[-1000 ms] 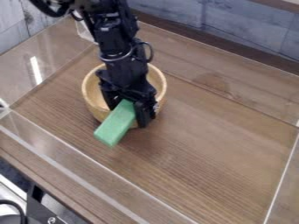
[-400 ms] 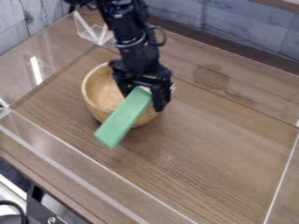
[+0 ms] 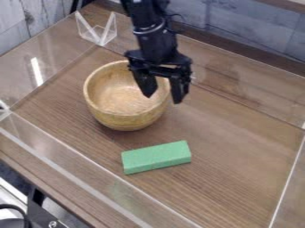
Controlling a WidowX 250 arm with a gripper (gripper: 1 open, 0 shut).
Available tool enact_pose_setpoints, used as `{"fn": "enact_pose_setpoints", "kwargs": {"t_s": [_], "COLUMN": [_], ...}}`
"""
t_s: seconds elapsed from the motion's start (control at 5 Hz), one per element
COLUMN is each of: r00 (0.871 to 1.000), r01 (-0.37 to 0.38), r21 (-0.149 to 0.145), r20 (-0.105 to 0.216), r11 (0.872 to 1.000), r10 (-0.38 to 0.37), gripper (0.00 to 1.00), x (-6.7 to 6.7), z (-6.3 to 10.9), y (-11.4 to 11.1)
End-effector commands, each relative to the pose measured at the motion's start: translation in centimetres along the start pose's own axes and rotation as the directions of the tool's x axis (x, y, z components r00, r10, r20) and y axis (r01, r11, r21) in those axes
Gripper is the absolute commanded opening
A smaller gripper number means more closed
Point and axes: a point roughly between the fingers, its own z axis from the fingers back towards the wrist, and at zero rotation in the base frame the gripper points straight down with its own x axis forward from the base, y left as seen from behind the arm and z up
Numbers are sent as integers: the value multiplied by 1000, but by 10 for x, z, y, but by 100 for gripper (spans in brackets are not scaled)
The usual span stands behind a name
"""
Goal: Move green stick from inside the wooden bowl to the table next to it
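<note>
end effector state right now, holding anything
End effector: open, holding nothing; the green stick lies on the table.

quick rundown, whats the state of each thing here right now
green stick: lying flat on the table, out of the bowl, apart from it, free of the gripper
wooden bowl: upright, nothing visible inside
gripper: open, holding nothing, above the bowl's right rim
table: bears the bowl and the stick
</note>
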Motion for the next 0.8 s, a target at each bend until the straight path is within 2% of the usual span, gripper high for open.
{"fn": "enact_pose_setpoints", "kwargs": {"t_s": [0.0, 0.2, 0.6], "r00": [997, 996, 995], "r01": [-14, -29, 72], "r21": [13, 16, 8], "r20": [76, 82, 66], "r11": [1000, 999, 997], "r10": [13, 28, -72], "gripper": [100, 100, 100], "x": [11, 12, 12], "z": [25, 31, 54], "y": [-8, -13, -27]}}
